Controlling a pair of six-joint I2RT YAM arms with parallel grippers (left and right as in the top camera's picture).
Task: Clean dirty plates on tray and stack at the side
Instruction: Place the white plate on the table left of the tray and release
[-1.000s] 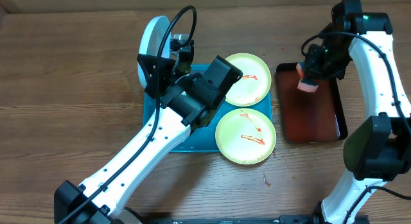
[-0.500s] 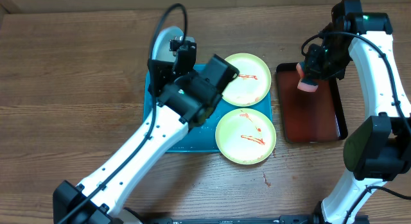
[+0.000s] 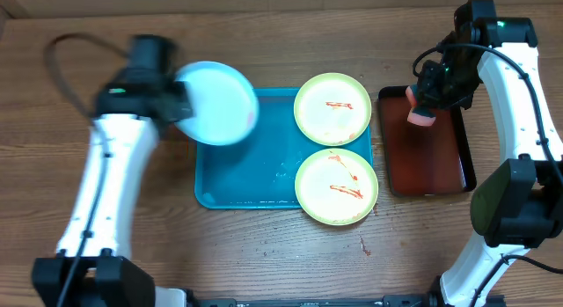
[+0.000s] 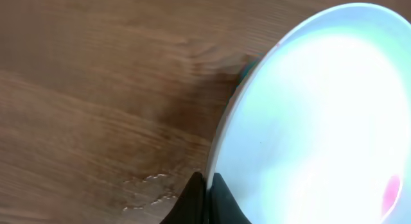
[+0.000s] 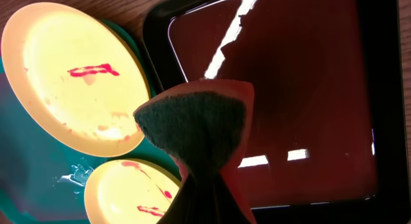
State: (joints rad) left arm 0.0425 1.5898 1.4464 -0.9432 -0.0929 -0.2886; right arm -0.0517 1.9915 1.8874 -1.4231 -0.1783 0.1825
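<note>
My left gripper (image 3: 180, 103) is shut on the rim of the pale mint-white plate (image 3: 218, 103) and holds it in the air over the turquoise tray's (image 3: 255, 171) left edge; in the left wrist view the plate (image 4: 321, 121) fills the right half, with the fingers (image 4: 207, 189) pinching its edge. Two yellow-green plates with red sauce streaks lie on the tray's right side, one at the back (image 3: 332, 108) and one at the front (image 3: 336, 186). My right gripper (image 3: 424, 100) is shut on a pink sponge (image 5: 192, 124) above the dark red tray (image 3: 427, 153).
The dark red, black-rimmed tray (image 5: 302, 89) lies right of the turquoise tray. Bare wooden table (image 3: 97, 43) lies left of the turquoise tray. A small red spot (image 3: 365, 247) marks the table in front of the trays.
My left arm swung from over the tray to the left, carrying the mint-white plate out toward the tray's left edge. The right arm and sponge have not moved.
</note>
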